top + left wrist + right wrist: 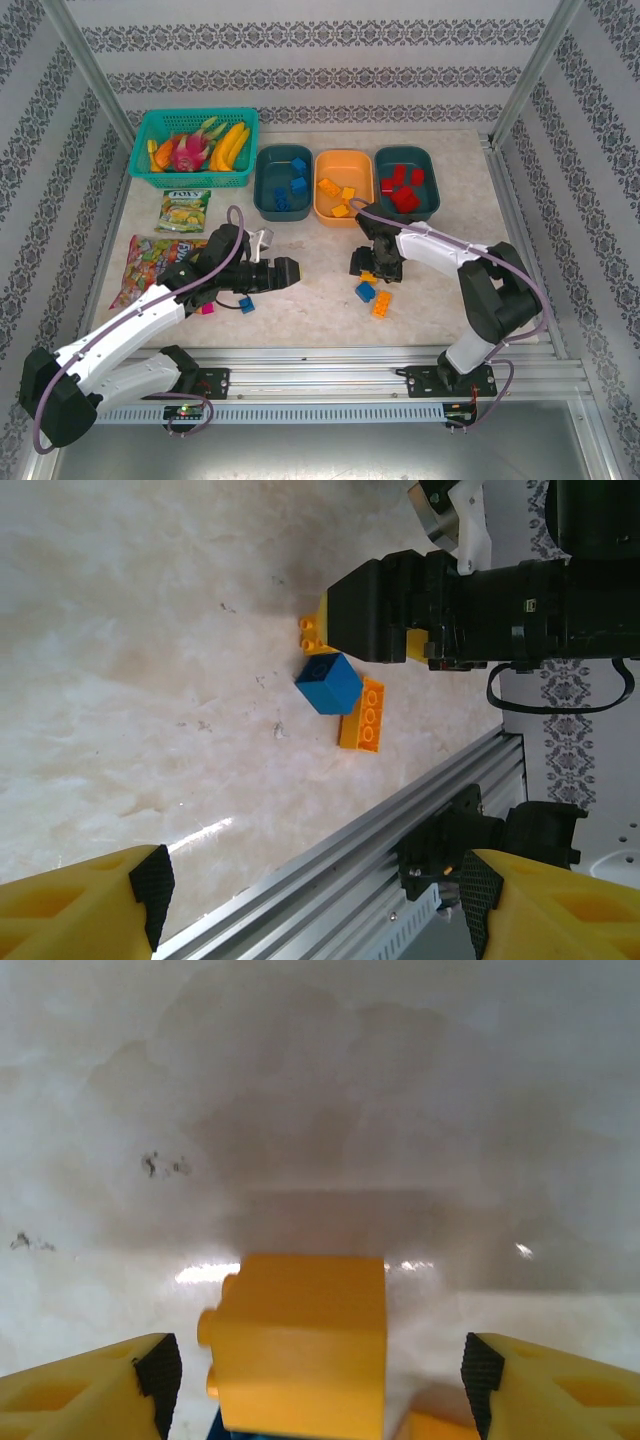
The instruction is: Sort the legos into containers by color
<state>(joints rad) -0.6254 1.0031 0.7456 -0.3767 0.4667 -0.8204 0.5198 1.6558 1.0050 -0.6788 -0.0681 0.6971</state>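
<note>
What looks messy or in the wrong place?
Nothing is spilled or broken. A few bricks lie loose on the table: a blue brick and an orange brick by the right arm, a second blue brick by the left arm.

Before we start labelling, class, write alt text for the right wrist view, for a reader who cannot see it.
An orange-yellow brick sits between the open yellow fingers of the right gripper, a gap on each side. Beyond it lies a pale marbled table in soft shadow.
</note>
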